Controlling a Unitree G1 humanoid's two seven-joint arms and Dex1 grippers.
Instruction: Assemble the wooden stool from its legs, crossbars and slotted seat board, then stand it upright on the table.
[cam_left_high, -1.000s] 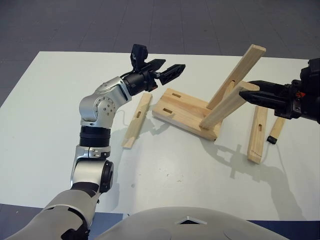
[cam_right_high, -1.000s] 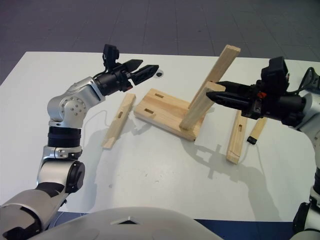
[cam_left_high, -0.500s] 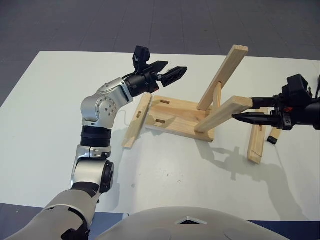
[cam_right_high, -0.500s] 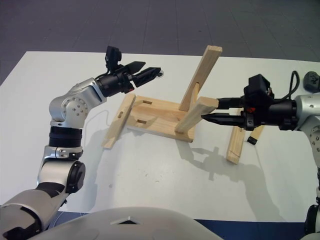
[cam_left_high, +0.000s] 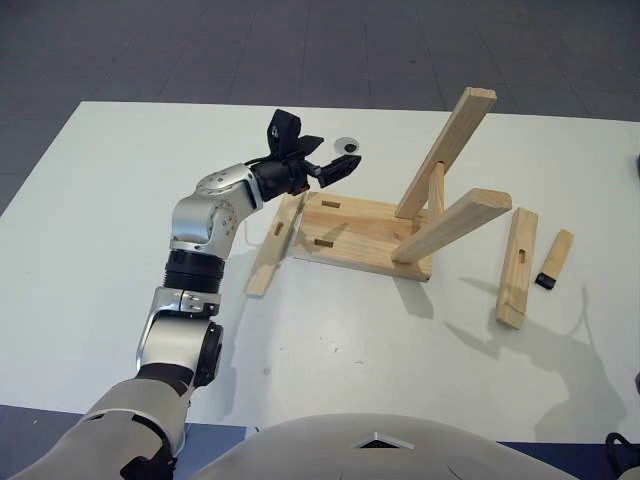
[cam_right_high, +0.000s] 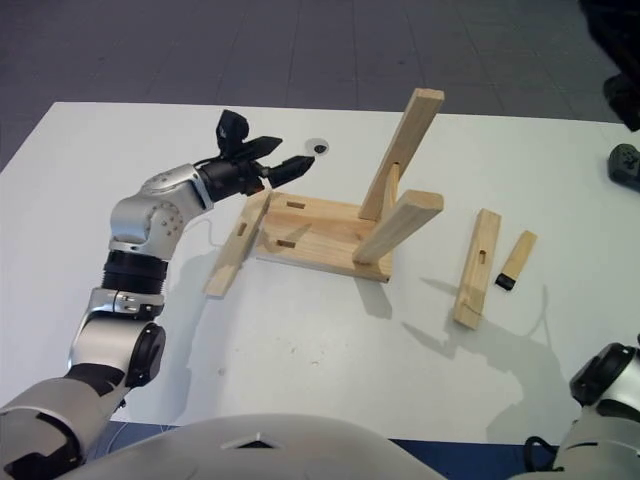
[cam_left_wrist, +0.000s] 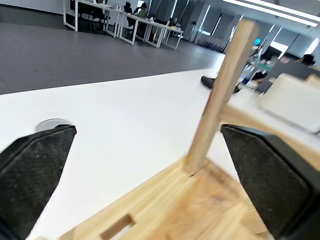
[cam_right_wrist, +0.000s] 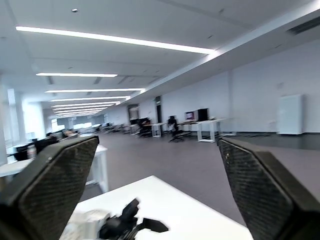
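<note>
Your L gripper hovers, fingers apart, above the seat board's far-left corner. The board lies on the surface, 2 legs slotted in. R gripper gapes wide, aimed roomward, arm mostly cut off.

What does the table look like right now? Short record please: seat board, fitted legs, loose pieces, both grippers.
seat board: flat on the table, two empty slots near its left end
fitted legs: tall leg and lower leg, both slanting up from the board's right end
loose pieces: left loose leg against the board's left edge; right loose leg lying apart; short piece beside it
left gripper: open, above the board's left end
right gripper: open, holding nothing
</note>
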